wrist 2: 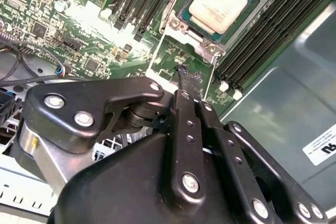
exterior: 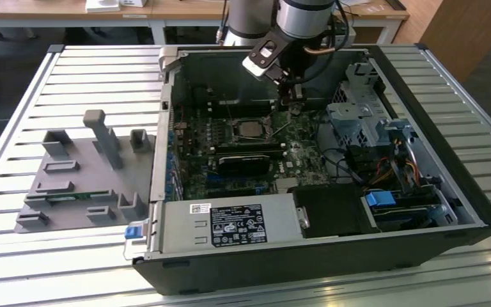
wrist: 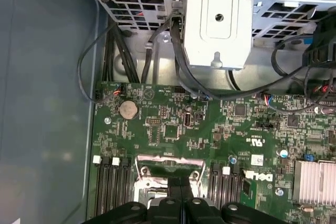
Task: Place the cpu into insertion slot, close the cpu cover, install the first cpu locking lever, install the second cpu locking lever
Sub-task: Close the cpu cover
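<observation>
The cpu (wrist 2: 218, 6) shows its tan metallic face and lies flat in the insertion slot (exterior: 247, 128) on the green motherboard. The silver cpu cover (wrist 2: 195, 34) stands open, tilted up off the chip. A thin metal locking lever (wrist 2: 167, 30) runs along one side of the socket; whether it is latched I cannot tell. My gripper (wrist 2: 188, 77) is shut with nothing between its black fingers, hovering just off a corner of the socket. In the exterior view my gripper (exterior: 293, 104) hangs to the right of the socket and slightly behind it. The first wrist view has the fingers (wrist: 173, 203) over the socket frame (wrist: 170, 165).
The open computer case (exterior: 450, 192) holds a drive cage (exterior: 360, 118), cables, a power supply (exterior: 228, 227) and black memory slots (wrist 2: 262, 30). A grey fixture plate (exterior: 84, 173) lies on the slatted table at the exterior view's left. A finned heatsink (wrist: 315, 182) is nearby.
</observation>
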You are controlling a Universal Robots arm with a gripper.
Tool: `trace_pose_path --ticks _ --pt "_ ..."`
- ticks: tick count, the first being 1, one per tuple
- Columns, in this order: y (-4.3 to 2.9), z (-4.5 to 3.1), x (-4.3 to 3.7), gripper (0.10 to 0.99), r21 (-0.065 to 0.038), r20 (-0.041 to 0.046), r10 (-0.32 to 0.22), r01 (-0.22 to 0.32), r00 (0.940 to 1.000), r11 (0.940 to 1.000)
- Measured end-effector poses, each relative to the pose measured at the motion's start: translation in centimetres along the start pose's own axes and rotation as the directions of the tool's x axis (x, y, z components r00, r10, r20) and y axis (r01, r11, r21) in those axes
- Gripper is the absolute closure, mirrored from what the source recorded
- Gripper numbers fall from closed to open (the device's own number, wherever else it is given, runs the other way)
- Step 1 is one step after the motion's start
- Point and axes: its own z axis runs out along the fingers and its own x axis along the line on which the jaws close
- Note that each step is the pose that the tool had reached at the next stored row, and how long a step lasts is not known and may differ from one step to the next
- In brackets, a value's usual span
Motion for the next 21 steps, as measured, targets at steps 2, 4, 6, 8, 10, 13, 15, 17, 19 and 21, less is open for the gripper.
trace_pose_path --ticks 2,4,6,8,10,13,15,17,19,21 --pt "0.11 0.14 -0.01 0.98 0.0 0.0 0.0 0.0 1.0 1.0" --pt "0.24 0.28 -0.03 0.98 0.0 0.0 0.0 0.0 1.0 1.0" --pt "0.45 0.37 -0.04 0.98 0.0 -0.0001 0.0 0.0 1.0 1.0" --pt "0.73 0.42 -0.03 0.98 0.0 0.0001 0.0 0.0 1.0 1.0" --pt "1.04 0.46 0.03 0.98 0.0 0.0 0.002 -0.002 1.0 1.0" --pt "1.28 0.53 0.21 0.98 0.0 0.0002 0.014 -0.014 0.9999 0.9999" --pt "1.39 0.59 0.3 0.98 0.0 0.0002 0.017 -0.017 0.9999 0.9999" --pt "1.52 0.64 0.37 0.98 -0.001 0.0 0.017 -0.017 0.9999 0.9999" --pt "1.72 0.65 0.4 0.98 0.0 0.0004 0.017 -0.017 0.9999 0.9999" --pt "1.92 0.66 0.44 0.98 0.0 0.0004 0.017 -0.017 0.9999 0.9999"
